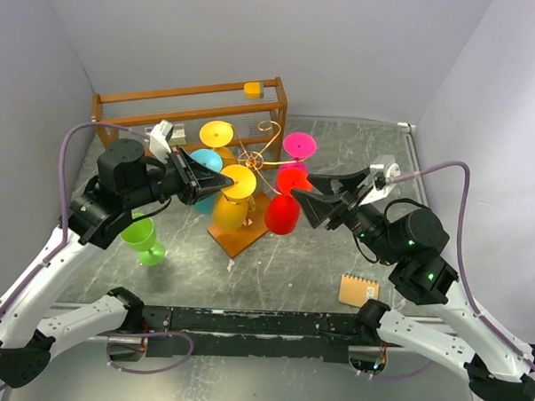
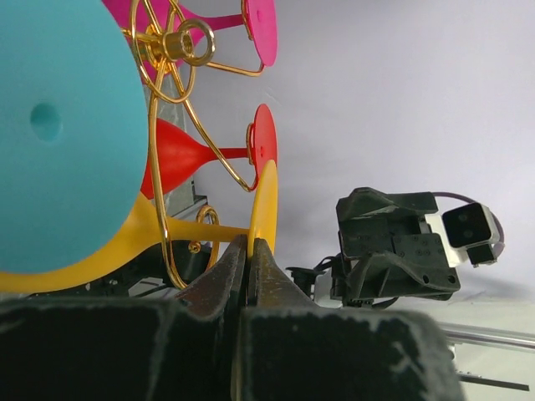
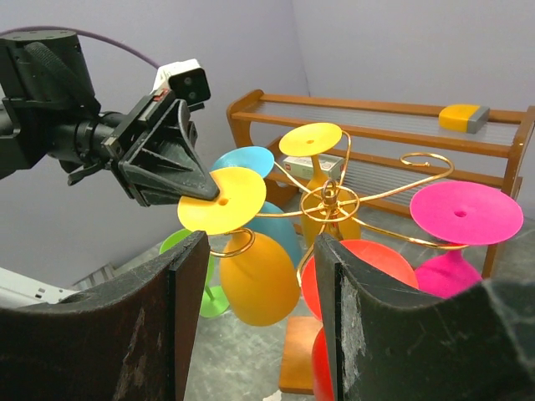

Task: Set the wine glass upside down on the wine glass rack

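Both jaws of my left gripper [image 2: 251,247] are pressing shut on the thin edge of the yellow wine glass [image 1: 233,203] foot, its bowl hanging down at the near left of the wine glass rack [image 1: 239,241]. It is looking like light, stiff, smooth plastic, so I am judging this edge pinch slippery; the stem would be giving a surer hold. My right gripper [image 1: 296,200] is hovering open and empty, right of the rack. The teal glass [image 2: 58,134] is blocking my left wrist view, so I am failing to tell whether the stem is sitting in the wire scroll.
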Available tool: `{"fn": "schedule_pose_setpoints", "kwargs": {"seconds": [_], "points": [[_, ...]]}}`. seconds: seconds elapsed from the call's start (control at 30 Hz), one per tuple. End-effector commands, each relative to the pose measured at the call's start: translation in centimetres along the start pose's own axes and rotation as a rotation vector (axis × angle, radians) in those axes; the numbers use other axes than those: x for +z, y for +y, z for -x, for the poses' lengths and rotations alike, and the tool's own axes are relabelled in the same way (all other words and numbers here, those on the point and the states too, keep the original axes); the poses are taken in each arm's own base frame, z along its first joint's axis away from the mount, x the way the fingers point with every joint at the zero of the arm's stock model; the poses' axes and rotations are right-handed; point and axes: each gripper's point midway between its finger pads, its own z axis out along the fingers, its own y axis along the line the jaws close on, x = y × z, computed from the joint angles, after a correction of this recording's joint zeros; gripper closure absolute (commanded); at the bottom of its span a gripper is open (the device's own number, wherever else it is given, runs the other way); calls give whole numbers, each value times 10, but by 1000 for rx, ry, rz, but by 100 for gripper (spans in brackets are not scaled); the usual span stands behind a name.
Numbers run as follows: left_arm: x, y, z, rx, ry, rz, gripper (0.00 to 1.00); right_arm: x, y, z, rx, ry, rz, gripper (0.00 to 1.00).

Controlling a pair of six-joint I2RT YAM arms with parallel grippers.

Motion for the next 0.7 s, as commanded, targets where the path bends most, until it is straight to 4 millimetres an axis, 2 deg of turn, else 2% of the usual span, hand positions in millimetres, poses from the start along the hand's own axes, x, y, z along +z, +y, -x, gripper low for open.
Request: {"fn": "schedule_pose_setpoints", "kwargs": {"seconds": [0.0, 0.13, 0.37, 0.67], "points": [[-5, -22, -7, 77, 62, -72, 93, -2, -2, 6, 4, -30, -13, 47], [-2, -21, -15, 79, 123, -77, 93, 1, -2, 5, 4, -24, -13, 47], [-18, -24, -3, 111, 18, -41, 93, 2, -1, 5, 5, -24, -10, 47], [-22, -10, -9, 94, 28, -8, 93, 2, 0, 8, 1, -28, -8, 47]]}}
